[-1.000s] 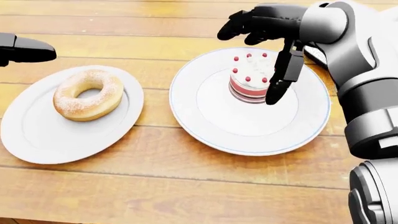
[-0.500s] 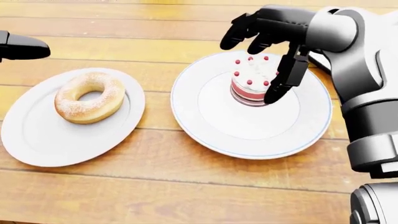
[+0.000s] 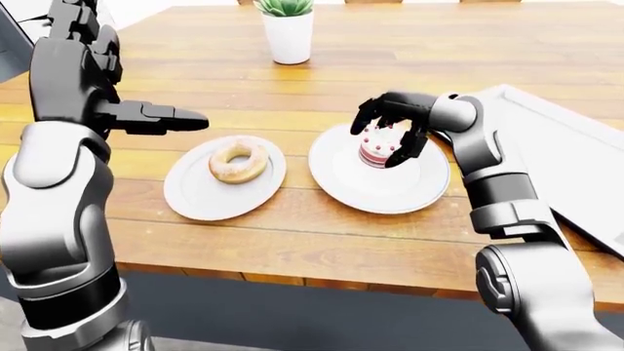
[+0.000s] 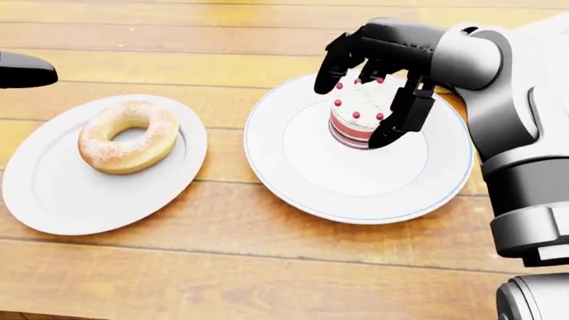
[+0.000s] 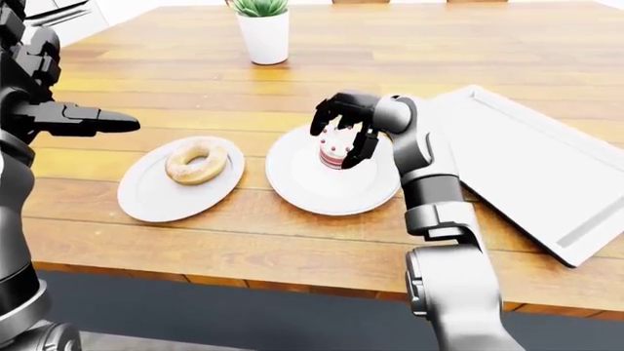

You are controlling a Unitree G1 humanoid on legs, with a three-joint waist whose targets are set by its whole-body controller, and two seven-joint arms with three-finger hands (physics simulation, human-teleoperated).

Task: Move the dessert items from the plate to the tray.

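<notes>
A small white cake (image 4: 354, 115) with red berries and pink bands stands on the right white plate (image 4: 302, 193). My right hand (image 4: 354, 110) is over it. Its fingers (image 4: 327, 75) curl down past the cake's left and top, and the thumb (image 4: 391, 130) rests by its right side. The grasp does not look closed. A sugared donut (image 4: 127, 135) lies on the left white plate (image 4: 53, 207). My left hand (image 3: 166, 117) is open, fingers straight, hovering above and left of the donut plate. The white tray (image 5: 527, 161) lies to the right of the cake plate.
A white pot with a green plant (image 5: 265, 33) stands on the wooden table (image 5: 243, 248) above the plates in the eye views. The table's near edge runs along the bottom of the eye views.
My right hand's fingers have curled lower and closer around the cake. The left hand has slid a little left toward the head view's edge. Cake and donut have not moved.
</notes>
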